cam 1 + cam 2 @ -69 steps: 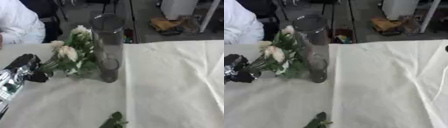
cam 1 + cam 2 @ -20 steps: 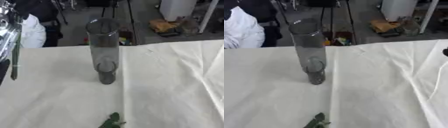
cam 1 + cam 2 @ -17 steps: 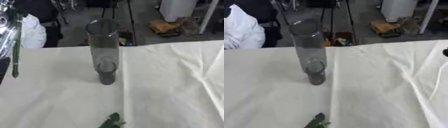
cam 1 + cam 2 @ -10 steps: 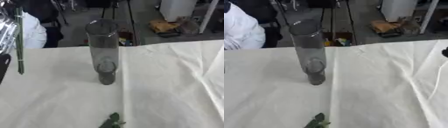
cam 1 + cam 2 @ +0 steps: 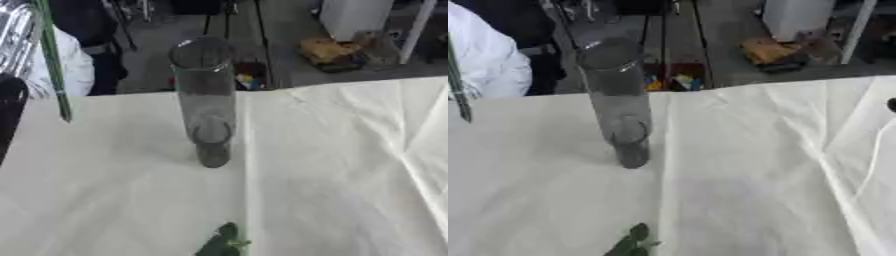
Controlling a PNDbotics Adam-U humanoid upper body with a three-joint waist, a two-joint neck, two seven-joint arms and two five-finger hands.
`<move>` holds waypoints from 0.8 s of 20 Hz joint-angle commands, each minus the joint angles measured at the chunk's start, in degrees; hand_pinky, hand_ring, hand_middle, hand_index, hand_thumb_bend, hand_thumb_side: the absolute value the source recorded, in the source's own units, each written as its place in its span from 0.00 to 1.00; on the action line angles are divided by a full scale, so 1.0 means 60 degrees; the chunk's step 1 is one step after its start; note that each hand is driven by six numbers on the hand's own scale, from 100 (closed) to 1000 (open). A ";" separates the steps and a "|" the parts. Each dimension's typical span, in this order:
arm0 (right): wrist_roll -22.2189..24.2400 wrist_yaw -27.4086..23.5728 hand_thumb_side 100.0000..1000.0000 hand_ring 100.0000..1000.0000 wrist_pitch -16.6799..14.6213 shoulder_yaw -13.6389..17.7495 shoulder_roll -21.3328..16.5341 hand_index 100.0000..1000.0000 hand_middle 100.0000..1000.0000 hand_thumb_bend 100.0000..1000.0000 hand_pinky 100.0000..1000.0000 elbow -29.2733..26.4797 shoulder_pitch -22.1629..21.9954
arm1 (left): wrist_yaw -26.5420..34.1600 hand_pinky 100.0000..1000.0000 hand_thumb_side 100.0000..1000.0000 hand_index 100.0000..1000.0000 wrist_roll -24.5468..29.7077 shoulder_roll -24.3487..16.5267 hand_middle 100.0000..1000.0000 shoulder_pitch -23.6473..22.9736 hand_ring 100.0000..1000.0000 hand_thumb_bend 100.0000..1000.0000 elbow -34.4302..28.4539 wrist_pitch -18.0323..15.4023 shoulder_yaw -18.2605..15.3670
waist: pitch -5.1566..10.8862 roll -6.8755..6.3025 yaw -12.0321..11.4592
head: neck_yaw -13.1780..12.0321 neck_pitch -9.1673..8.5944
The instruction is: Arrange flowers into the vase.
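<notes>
I'm looking down at the counter (image 5: 350, 165), draped in a pale creased cloth. The vase (image 5: 203, 100), a tall clear glass cylinder, stands upright a little left of centre, toward the far half of the counter, and nothing is inside it that I can see.

Over at the far left, green flower stems (image 5: 52, 60) hang nearly straight down, their cut ends in the air above the left edge of the counter, well apart from the vase. The blooms are out of view above the top of the picture.

The left arm (image 5: 10, 105) shows as a dark shape along the left edge, just beside those stems. The left robot hand grips the bouquet. The right robot hand is not in sight; only a small dark bit (image 5: 892, 104) shows at the right edge in the right eye view, and I can't tell what it is.

Near me, at the bottom edge and below the vase, a small green leafy sprig (image 5: 223, 244) lies loose on the cloth.
</notes>
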State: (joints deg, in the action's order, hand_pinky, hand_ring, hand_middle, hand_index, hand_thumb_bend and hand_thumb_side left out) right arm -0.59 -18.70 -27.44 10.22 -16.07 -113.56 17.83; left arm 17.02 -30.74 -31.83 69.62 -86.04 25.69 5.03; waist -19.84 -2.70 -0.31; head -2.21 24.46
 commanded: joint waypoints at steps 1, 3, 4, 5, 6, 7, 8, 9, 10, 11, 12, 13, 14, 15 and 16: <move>0.0045 -0.0051 0.83 0.71 -0.0006 0.0012 -0.0235 0.85 0.35 0.00 0.76 -0.0172 0.0048 | 0.0122 0.00 0.25 0.00 -0.0455 -0.0091 0.00 0.0302 0.00 0.09 -0.0382 -0.0410 -0.0094 | 0.0257 0.0012 0.0035 | -0.0071 -0.0017; 0.0061 -0.0052 0.83 0.71 -0.0009 0.0009 -0.0234 0.85 0.35 0.00 0.76 -0.0172 0.0046 | 0.0174 0.00 0.25 0.00 -0.0637 -0.0072 0.00 0.0302 0.00 0.10 -0.0569 -0.0676 -0.0020 | 0.0246 0.0012 0.0057 | -0.0078 -0.0051; 0.0068 -0.0055 0.83 0.71 -0.0006 0.0004 -0.0236 0.85 0.35 0.00 0.76 -0.0172 0.0046 | 0.0212 0.00 0.25 0.00 -0.0708 -0.0064 0.00 0.0313 0.00 0.10 -0.0636 -0.0773 0.0004 | 0.0245 0.0010 0.0064 | -0.0077 -0.0058; 0.0076 -0.0059 0.83 0.71 -0.0004 -0.0004 -0.0239 0.85 0.35 0.00 0.76 -0.0172 0.0044 | 0.0276 0.00 0.25 0.00 -0.0763 -0.0047 0.00 0.0339 0.00 0.10 -0.0668 -0.0825 0.0019 | 0.0251 0.0004 0.0068 | -0.0081 -0.0057; 0.0085 -0.0064 0.83 0.71 0.0000 -0.0012 -0.0242 0.85 0.35 0.00 0.76 -0.0172 0.0041 | 0.0372 0.00 0.25 0.00 -0.0812 -0.0025 0.00 0.0376 0.00 0.10 -0.0667 -0.0846 0.0018 | 0.0258 -0.0004 0.0072 | -0.0086 -0.0053; 0.0094 -0.0071 0.83 0.71 0.0007 -0.0021 -0.0246 0.85 0.35 0.00 0.76 -0.0172 0.0038 | 0.0480 0.00 0.26 0.00 -0.0862 0.0002 0.00 0.0423 0.00 0.10 -0.0641 -0.0854 0.0005 | 0.0267 -0.0012 0.0076 | -0.0095 -0.0047; 0.0103 -0.0079 0.83 0.71 0.0011 -0.0029 -0.0251 0.85 0.35 0.00 0.76 -0.0172 0.0035 | 0.0603 0.00 0.26 0.00 -0.0915 0.0033 0.00 0.0475 0.00 0.10 -0.0594 -0.0857 -0.0014 | 0.0275 -0.0020 0.0079 | -0.0103 -0.0044; 0.0111 -0.0086 0.83 0.71 0.0014 -0.0036 -0.0257 0.85 0.35 0.00 0.76 -0.0172 0.0032 | 0.0738 0.00 0.27 0.00 -0.0971 0.0084 0.00 0.0530 0.00 0.10 -0.0524 -0.0858 -0.0041 | 0.0283 -0.0027 0.0087 | -0.0110 -0.0039; 0.0115 -0.0094 0.83 0.71 0.0018 -0.0039 -0.0262 0.85 0.35 0.00 0.76 -0.0172 0.0031 | 0.0885 0.00 0.27 0.00 -0.1021 0.0135 0.00 0.0583 0.00 0.10 -0.0440 -0.0859 -0.0062 | 0.0288 -0.0033 0.0093 | -0.0113 -0.0037; 0.0117 -0.0101 0.83 0.71 0.0020 -0.0039 -0.0266 0.85 0.35 0.00 0.76 -0.0172 0.0030 | 0.1030 0.00 0.27 0.00 -0.1066 0.0151 0.00 0.0620 0.00 0.10 -0.0386 -0.0879 -0.0067 | 0.0290 -0.0036 0.0095 | -0.0112 -0.0035; 0.0119 -0.0105 0.83 0.71 0.0021 -0.0039 -0.0268 0.85 0.35 0.00 0.76 -0.0172 0.0029 | 0.1155 0.00 0.27 0.00 -0.1107 0.0148 0.00 0.0640 0.00 0.10 -0.0357 -0.0909 -0.0060 | 0.0291 -0.0038 0.0096 | -0.0112 -0.0035; 0.0123 -0.0108 0.83 0.71 0.0021 -0.0041 -0.0276 0.85 0.35 0.00 0.76 -0.0172 0.0023 | 0.1261 0.00 0.28 0.00 -0.1156 0.0149 0.00 0.0661 0.00 0.11 -0.0328 -0.0931 -0.0063 | 0.0306 -0.0042 0.0101 | -0.0112 -0.0013; 0.0133 -0.0111 0.83 0.71 0.0013 -0.0051 -0.0296 0.85 0.35 0.00 0.76 -0.0172 0.0001 | 0.1377 0.00 0.28 0.00 -0.1231 0.0176 0.00 0.0729 0.00 0.11 -0.0216 -0.0912 -0.0113 | 0.0341 -0.0051 0.0112 | -0.0110 0.0038; 0.0140 -0.0114 0.83 0.71 0.0005 -0.0057 -0.0314 0.85 0.36 0.00 0.76 -0.0172 -0.0019 | 0.1509 0.00 0.28 0.00 -0.1301 0.0171 0.00 0.0807 0.00 0.11 -0.0092 -0.0928 -0.0141 | 0.0370 -0.0065 0.0114 | -0.0114 0.0079; 0.0136 -0.0117 0.83 0.71 0.0001 -0.0052 -0.0342 0.85 0.36 0.00 0.76 -0.0172 -0.0050 | 0.1628 0.00 0.27 0.00 -0.1386 0.0115 0.00 0.0896 0.00 0.11 0.0019 -0.0985 -0.0160 | 0.0415 -0.0096 0.0109 | -0.0123 0.0132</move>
State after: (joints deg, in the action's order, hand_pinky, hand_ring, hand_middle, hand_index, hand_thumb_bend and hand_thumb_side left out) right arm 0.02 -18.97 -27.28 9.84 -16.47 -113.56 17.36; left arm 25.82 -38.32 -29.99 73.19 -86.07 19.92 4.99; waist -18.85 -3.34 0.32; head -2.82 24.72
